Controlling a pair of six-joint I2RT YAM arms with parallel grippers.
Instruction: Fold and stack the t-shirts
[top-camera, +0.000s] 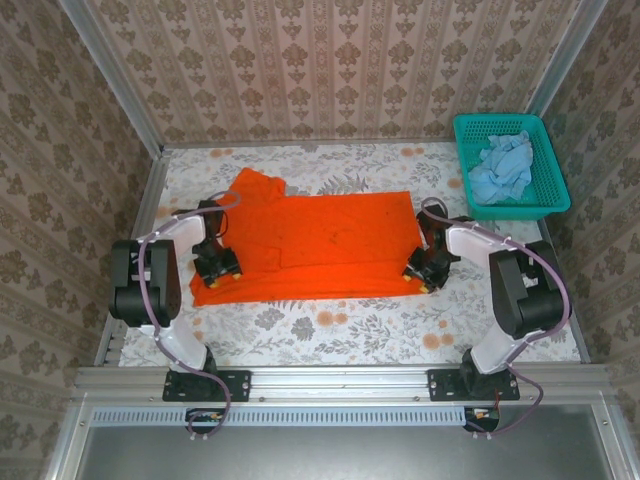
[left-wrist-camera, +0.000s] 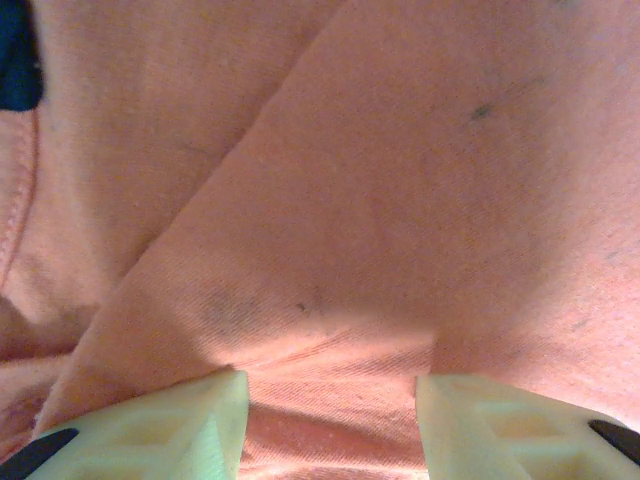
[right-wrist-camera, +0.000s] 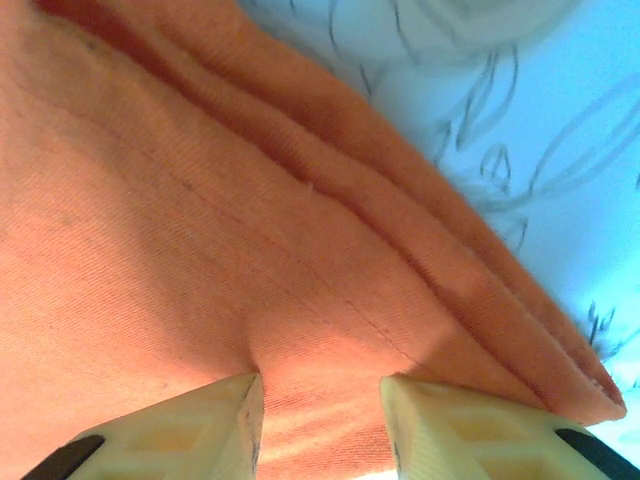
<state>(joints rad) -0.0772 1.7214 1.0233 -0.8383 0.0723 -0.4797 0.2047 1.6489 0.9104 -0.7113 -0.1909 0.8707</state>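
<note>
The orange t-shirt (top-camera: 320, 240) lies folded into a long band across the middle of the table, with one sleeve sticking out at the back left. My left gripper (top-camera: 218, 268) sits on its left end and my right gripper (top-camera: 422, 272) on its right end. In the left wrist view the left gripper (left-wrist-camera: 330, 400) is open, its pale fingers pressed down on the orange cloth (left-wrist-camera: 400, 200), with a low ridge of cloth between them; the dark neck label (left-wrist-camera: 18, 55) is at the top left. The right gripper (right-wrist-camera: 320, 400) is open too, by the layered hem (right-wrist-camera: 480, 290). The pale blue t-shirt (top-camera: 503, 168) lies crumpled in the basket.
The teal mesh basket (top-camera: 548, 205) stands at the back right corner. The flower-patterned tabletop (top-camera: 340, 320) shows in front of the shirt. Patterned walls close in the back and both sides, and a metal rail (top-camera: 340, 380) runs along the near edge.
</note>
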